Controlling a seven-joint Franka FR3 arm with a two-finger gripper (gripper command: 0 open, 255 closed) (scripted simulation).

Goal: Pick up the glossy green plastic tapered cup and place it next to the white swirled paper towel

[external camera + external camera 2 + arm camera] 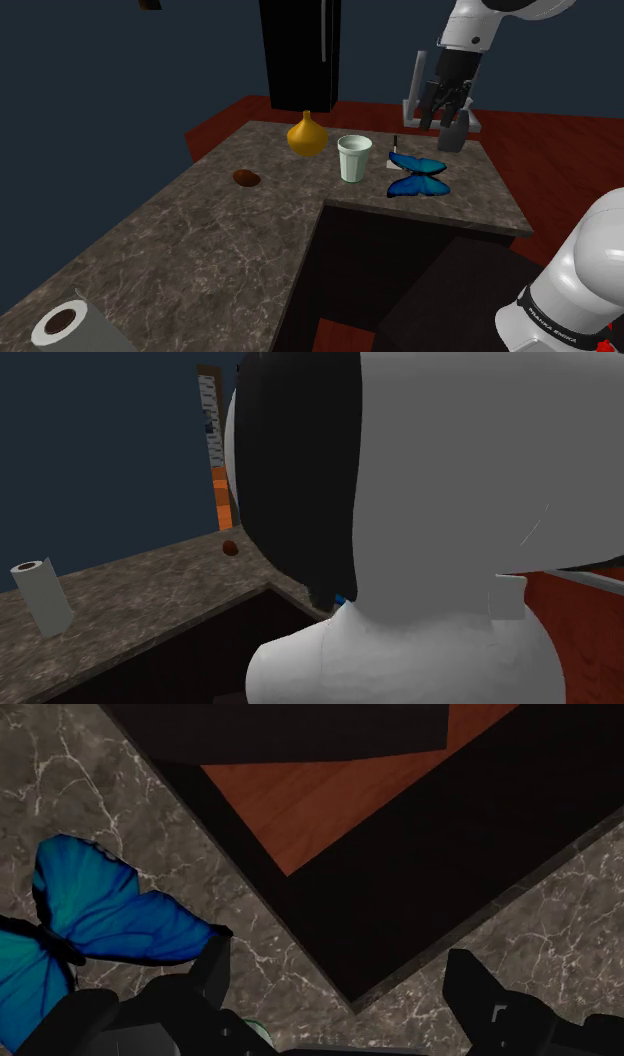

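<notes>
The pale green cup (353,158) stands upright, wide mouth up, on the counter (200,230) beside a blue butterfly (417,177). The jaws hang open and empty, above and to its right in the shoulder view.

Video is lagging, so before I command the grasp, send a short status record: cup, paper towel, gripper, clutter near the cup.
cup: pale green tapered cup, upright on the marble counter, untouched
paper towel: white roll, upright at the counter's near end, far from the cup
gripper: gripper open, empty, above the counter, to the shoulder view's right of the cup
beside cup: yellow vase to its left in the shoulder view, blue butterfly to its right
other: small brown object further left
task state: cup not yet picked up
</notes>
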